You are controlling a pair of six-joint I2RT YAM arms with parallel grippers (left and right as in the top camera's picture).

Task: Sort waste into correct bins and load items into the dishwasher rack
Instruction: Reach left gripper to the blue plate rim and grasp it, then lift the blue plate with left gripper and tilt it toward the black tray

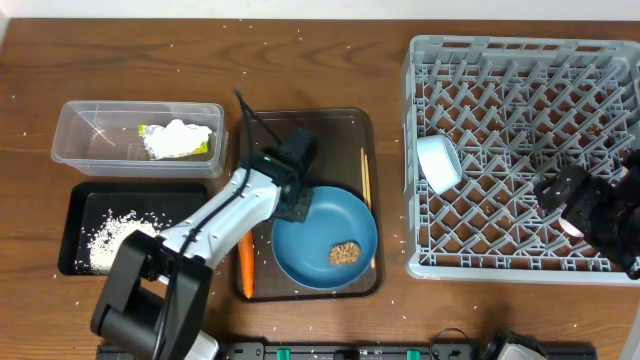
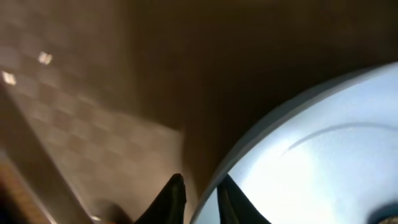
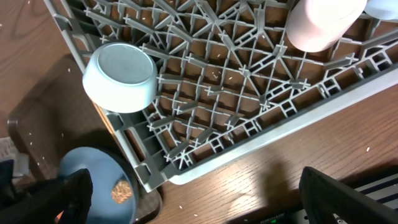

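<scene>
The blue plate (image 1: 325, 240) is held above the brown serving tray (image 1: 345, 125) with the brown food chunk (image 1: 345, 253) on it. My left gripper (image 1: 295, 205) is shut on the plate's far left rim; the left wrist view shows a finger on each side of the rim (image 2: 202, 202). The carrot (image 1: 245, 262) lies by the tray's left edge and the chopsticks (image 1: 367, 180) along its right side. My right gripper (image 1: 585, 205) is open and empty over the grey rack (image 1: 520, 90). The white bowl (image 3: 120, 76) lies upside down in the rack, and the pinkish cup (image 3: 320, 22) is further in.
The clear tub (image 1: 90, 120) at back left holds the napkin (image 1: 180, 138) and yellow wrapper (image 1: 148, 130). The black tray (image 1: 75, 200) in front of it holds rice (image 1: 110, 235). Loose grains dot the table.
</scene>
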